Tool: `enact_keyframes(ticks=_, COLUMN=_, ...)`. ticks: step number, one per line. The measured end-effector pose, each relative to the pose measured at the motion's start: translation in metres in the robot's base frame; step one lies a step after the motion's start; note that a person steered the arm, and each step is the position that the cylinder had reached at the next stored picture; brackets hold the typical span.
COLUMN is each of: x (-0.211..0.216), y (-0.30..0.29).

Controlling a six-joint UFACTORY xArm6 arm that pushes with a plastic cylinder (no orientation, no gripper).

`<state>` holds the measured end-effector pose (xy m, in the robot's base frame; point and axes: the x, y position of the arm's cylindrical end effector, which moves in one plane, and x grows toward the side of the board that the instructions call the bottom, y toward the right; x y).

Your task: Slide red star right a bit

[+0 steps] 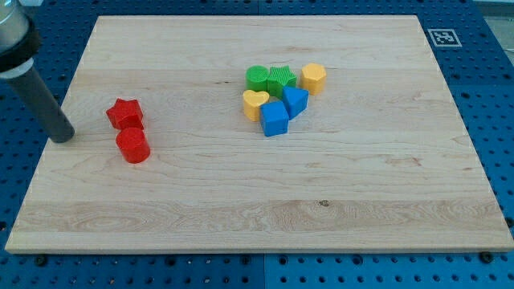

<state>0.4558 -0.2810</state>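
Note:
A red star block [125, 113] lies on the wooden board [257, 201] at the view's left. A red cylinder block [132, 145] sits just below it, touching or almost touching it. My tip [63, 136] rests on the board to the left of the red star and slightly lower, a short gap away from it. The rod slants up to the view's top left corner.
A cluster of blocks sits near the board's middle top: a green round block [258, 78], a green star block [281, 79], a yellow hexagon-like block [313, 77], a yellow heart [254, 104], a blue triangle-like block [295, 101] and a blue block [274, 119].

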Motion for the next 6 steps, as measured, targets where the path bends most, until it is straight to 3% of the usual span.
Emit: enact_keyframes(ticks=6, x=-0.021, y=0.052)
